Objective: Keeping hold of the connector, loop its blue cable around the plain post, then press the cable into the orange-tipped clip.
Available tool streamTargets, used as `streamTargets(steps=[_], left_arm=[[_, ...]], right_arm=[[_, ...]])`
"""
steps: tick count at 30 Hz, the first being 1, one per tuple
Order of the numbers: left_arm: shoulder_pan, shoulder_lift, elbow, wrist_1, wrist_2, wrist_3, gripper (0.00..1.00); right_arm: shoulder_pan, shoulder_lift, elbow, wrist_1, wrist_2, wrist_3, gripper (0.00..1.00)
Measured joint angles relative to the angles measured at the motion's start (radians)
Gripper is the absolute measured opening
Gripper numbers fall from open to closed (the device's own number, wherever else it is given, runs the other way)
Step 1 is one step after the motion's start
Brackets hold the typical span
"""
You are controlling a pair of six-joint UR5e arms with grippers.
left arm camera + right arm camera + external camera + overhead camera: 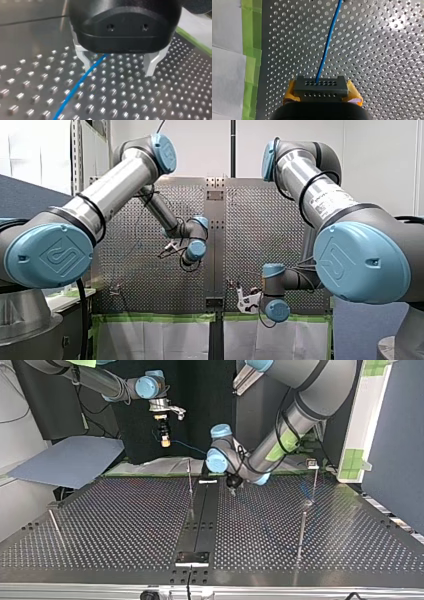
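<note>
Perforated metal surface (125, 525), silver, with a black centre strip (197, 520) running near to far. The backdrop in the top view is dark.

Near zone, top view: one thin metal rod (302, 532) stands upright at the view's right of the strip. A second thin rod (55, 527) leans near the view's left edge. Cannot tell which rod is the plain post.

Middle zone: my left pincer (233, 484) sits low over the surface, just to the view's right of the strip's far end. A third rod (190, 480) stands close by on the strip's other side. In the left wrist view this pincer (120, 71) has a black body and metal fingers (83, 57). The fingers are spread wide and grasp nothing. The thin blue cable (86, 74) comes out from under the body just beside one finger and trails off across the surface. Whether it touches that finger: cannot tell.

Far zone: my right pincer (164, 440) hangs raised above the far edge, at the view's left of the left pincer. In the right wrist view its yellow pads (354, 95) are clenched on both ends of a dark grey rectangular connector (320, 86) with two rows of small holes. The cable (327, 47) leaves the connector's face and runs straight ahead over the surface. Green tape (252, 37) and a white sheet (227, 70) border the surface beside this pincer.
</note>
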Motion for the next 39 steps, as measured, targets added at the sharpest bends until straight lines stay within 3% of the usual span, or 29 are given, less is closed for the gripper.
streamTargets(steps=[18,24,39], left_arm=[[-0.005,-0.123,0.017,0.037,0.027,-0.002,0.98],[-0.011,-0.157,0.022,0.048,0.068,-0.040,0.98],[-0.021,-0.161,0.006,0.033,0.218,-0.175,0.98]], right_arm=[[0.004,0.000,0.000,0.000,-0.006,0.000,0.00],[0.004,0.000,0.000,-0.001,-0.007,0.000,0.00],[0.004,0.000,0.000,0.000,-0.008,-0.001,0.00]])
